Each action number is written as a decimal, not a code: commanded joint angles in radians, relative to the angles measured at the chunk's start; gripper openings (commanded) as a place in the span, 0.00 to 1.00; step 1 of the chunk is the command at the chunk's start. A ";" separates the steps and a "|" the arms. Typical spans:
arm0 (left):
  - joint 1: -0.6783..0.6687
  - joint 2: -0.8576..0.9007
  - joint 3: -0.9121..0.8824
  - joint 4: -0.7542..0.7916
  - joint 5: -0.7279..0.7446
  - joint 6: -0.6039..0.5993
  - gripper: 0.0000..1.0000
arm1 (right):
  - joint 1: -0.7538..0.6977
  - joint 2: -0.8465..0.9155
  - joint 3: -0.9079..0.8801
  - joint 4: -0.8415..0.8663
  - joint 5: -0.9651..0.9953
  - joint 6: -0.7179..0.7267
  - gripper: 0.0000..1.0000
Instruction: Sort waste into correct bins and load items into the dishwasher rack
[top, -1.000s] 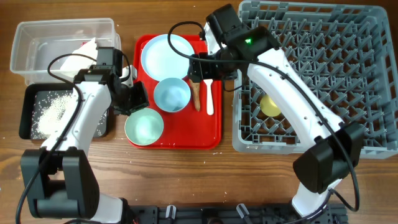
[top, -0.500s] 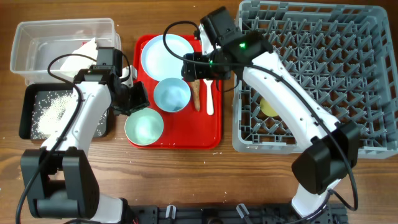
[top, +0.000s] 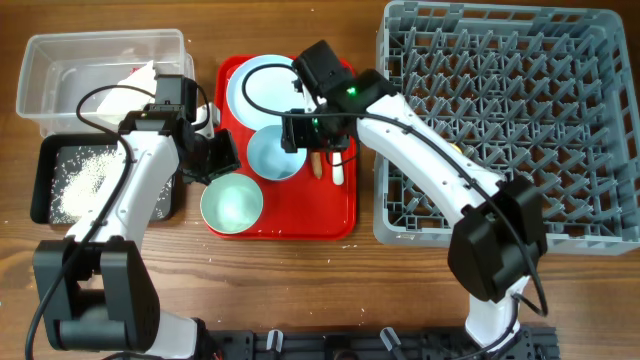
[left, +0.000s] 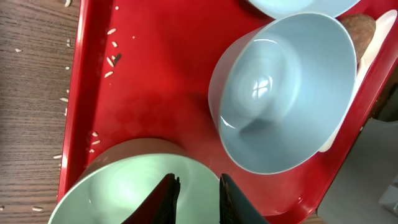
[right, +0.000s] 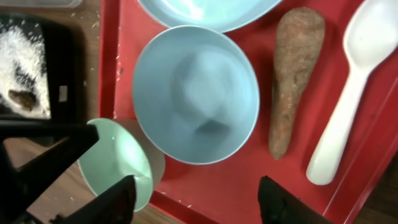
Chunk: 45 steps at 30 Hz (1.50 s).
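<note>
A pale blue bowl (top: 275, 155) (right: 196, 93) (left: 286, 93), a pale green bowl (top: 231, 203) (left: 124, 190) (right: 118, 162), a round plate (top: 262, 85), a brown root-like stick (top: 317, 160) (right: 295, 74) and a white spoon (top: 337, 168) (right: 348, 118) lie on the red tray (top: 300, 215). My right gripper (top: 315, 135) (right: 202, 199) is wide open and empty above the blue bowl. My left gripper (top: 212, 160) (left: 198, 196) is open with a narrow gap, over the green bowl's rim. The grey rack (top: 520, 120) stands at the right. The yellow cup is hidden under the right arm.
The clear tub (top: 60, 65) at the far left holds a wrapper and tissue (top: 135, 78). The black tray (top: 45, 170) in front of it holds white rice (top: 85, 178) (right: 18, 56) and a brown lump (right: 25, 99). Loose grains lie on the red tray's left edge (left: 112, 56).
My right arm has shifted slightly left and lower over the red tray and is now over the blue bowl. The left arm has not moved.
</note>
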 joint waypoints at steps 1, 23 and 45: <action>0.002 -0.021 0.017 0.011 -0.039 -0.001 0.22 | -0.001 0.043 -0.004 0.003 0.034 0.071 0.54; 0.042 -0.021 0.017 0.013 -0.134 -0.002 0.54 | 0.038 0.221 -0.004 0.039 0.069 0.144 0.40; 0.042 -0.021 0.017 0.013 -0.134 -0.002 0.62 | -0.051 0.023 0.083 0.001 0.064 0.113 0.04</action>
